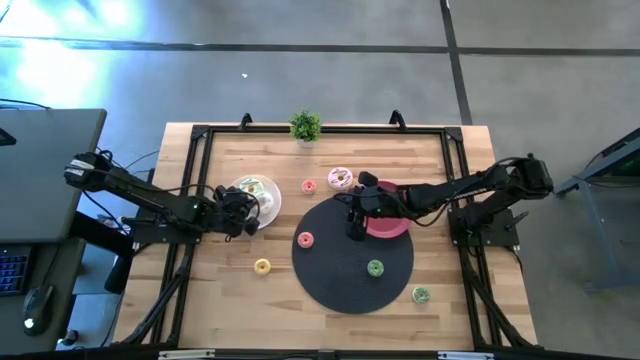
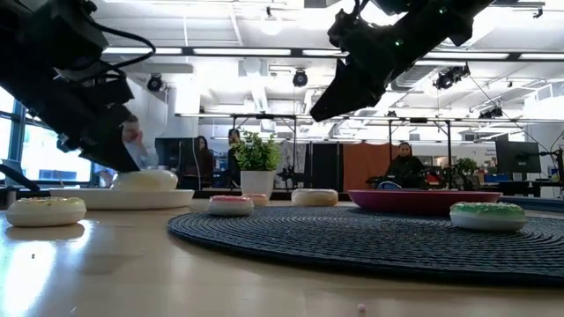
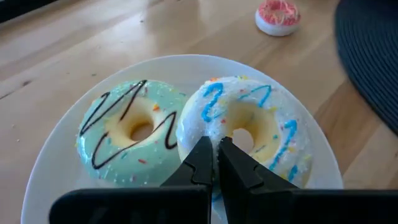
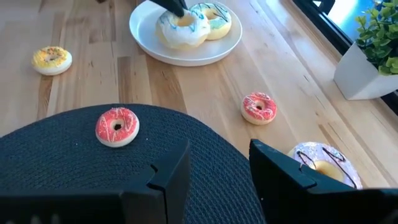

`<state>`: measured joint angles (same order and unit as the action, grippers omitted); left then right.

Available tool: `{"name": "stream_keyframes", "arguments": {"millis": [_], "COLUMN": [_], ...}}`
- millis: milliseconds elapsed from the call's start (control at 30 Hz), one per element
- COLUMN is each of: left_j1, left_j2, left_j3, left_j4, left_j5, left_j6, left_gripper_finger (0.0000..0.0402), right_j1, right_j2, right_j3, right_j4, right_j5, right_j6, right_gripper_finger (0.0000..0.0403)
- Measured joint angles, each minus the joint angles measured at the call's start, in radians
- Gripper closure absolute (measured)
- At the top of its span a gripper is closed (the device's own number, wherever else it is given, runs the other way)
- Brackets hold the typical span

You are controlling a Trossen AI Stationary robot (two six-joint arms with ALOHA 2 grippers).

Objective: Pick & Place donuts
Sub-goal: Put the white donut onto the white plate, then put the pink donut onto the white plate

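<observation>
A white plate (image 1: 268, 205) holds a mint donut (image 3: 134, 130) with dark lines and a white donut (image 3: 249, 124) with blue squiggles. My left gripper (image 3: 216, 158) is shut, with its tips down at the white donut's ring. My right gripper (image 4: 217, 165) is open and holds nothing. It hangs above the dark mat (image 1: 350, 270), beside the pink-red plate (image 1: 392, 227). A red donut (image 4: 117, 126) and a green one (image 1: 375, 267) lie on the mat. A yellow (image 4: 52, 60), a red (image 4: 259, 107), a pale lined (image 4: 320, 163) and a green donut (image 1: 420, 294) lie on the wood. My left gripper comes slanting down from the table's left side, and its shut fingertips (image 3: 205, 152) stand over the near side of the white donut's ring (image 3: 211, 118). I cannot tell whether they touch it. The donut lies flat on the white plate.
A small potted plant (image 1: 305, 126) stands at the far edge. A black frame rail (image 1: 195, 140) runs around the table. Bare wood lies along the near edge (image 1: 230, 315). People stand in the room beyond the table (image 2: 405, 163).
</observation>
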<state>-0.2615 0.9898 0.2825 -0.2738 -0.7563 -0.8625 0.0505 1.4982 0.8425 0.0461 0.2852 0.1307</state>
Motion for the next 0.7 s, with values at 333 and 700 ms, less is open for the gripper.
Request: {"name": "stream_keyframes", "arguments": {"millis": [333, 700], "left_j1": [0.000, 0.000], "left_j2": [0.059, 0.047], "left_j3": [0.000, 0.149], "left_j4": [0.043, -0.079], "left_j5": [0.026, 0.053], "left_j6": [0.024, 0.129], "left_gripper_finger": [0.0335, 0.0236], "right_j1": [-0.001, -0.113], "right_j2": [0.000, 0.005], "right_j3": [0.000, 0.000], "right_j4": [0.007, 0.064], "right_j5": [0.024, -0.052], "right_j6": [-0.058, -0.130], "right_gripper_finger": [0.0247, 0.0195]}}
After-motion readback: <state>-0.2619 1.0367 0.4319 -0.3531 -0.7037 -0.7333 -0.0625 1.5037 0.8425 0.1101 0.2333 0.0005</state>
